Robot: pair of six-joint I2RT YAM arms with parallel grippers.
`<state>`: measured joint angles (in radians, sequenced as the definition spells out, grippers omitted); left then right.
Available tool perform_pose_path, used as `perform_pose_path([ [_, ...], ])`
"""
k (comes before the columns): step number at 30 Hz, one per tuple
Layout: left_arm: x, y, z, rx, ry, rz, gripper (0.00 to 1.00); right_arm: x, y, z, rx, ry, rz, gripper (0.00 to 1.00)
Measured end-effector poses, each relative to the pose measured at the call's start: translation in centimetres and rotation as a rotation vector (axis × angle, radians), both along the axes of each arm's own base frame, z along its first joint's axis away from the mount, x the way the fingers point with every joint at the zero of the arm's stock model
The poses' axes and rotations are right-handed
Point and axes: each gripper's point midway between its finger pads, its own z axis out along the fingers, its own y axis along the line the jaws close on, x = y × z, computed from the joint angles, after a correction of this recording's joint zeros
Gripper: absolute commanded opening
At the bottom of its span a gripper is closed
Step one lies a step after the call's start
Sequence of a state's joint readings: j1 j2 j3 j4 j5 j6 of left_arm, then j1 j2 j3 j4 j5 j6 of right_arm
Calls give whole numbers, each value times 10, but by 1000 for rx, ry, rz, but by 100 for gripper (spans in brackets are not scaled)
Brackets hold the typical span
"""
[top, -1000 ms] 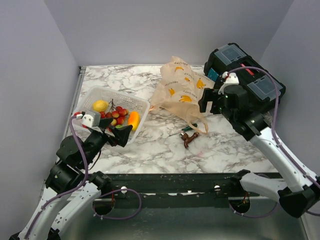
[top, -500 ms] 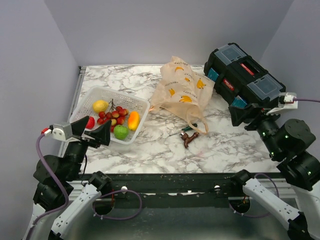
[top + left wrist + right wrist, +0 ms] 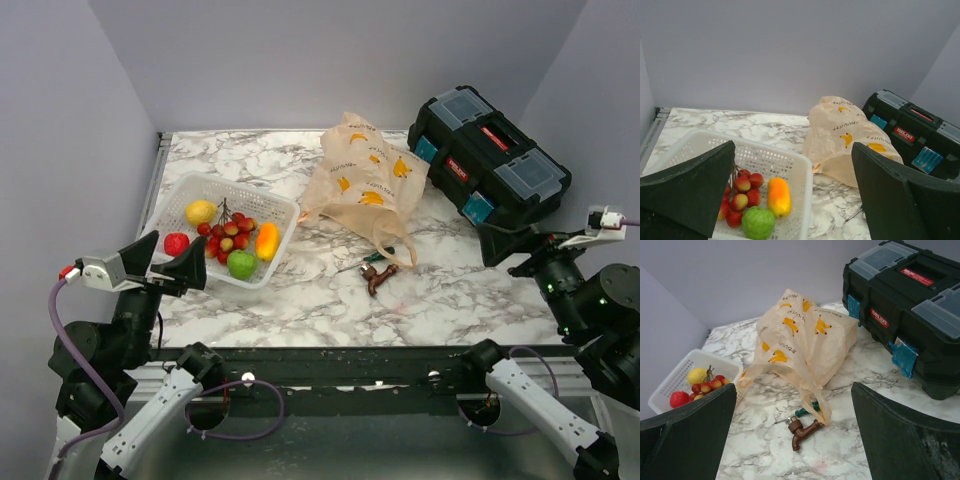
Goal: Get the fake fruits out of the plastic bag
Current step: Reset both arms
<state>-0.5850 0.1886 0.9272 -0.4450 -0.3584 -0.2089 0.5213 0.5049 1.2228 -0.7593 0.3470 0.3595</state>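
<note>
The fake fruits lie in a white mesh basket [image 3: 236, 186]: a yellow lemon [image 3: 200, 211], a small red one [image 3: 176, 243], a green round one [image 3: 241, 264] and an orange-yellow oblong one [image 3: 266, 240]. The plastic bag [image 3: 365, 178], peach-beige with banana prints, lies slumped at the table's middle back, handles toward the front. My left gripper [image 3: 165, 265] hangs open above the near left edge, short of the basket. My right gripper [image 3: 518, 252] is open at the near right, well apart from the bag. Neither holds anything. The bag's inside is hidden.
A bunch of red-and-yellow berries [image 3: 225, 236] shares the basket. A black toolbox [image 3: 490, 155] stands at the back right. A brown tap [image 3: 378, 277] and a green-handled screwdriver [image 3: 366, 261] lie just before the bag's handles.
Both arms have moved up and apart. The right gripper left the spot beside the bag; the left one backed off the basket, uncovering the red and green fruits.
</note>
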Motion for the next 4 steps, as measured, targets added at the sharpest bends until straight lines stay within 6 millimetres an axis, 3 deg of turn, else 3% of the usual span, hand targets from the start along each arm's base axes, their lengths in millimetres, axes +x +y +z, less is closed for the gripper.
perform_pose_path([
  [4, 0, 1, 0, 0, 0, 8, 99, -13, -7, 9, 31, -54, 0, 100],
])
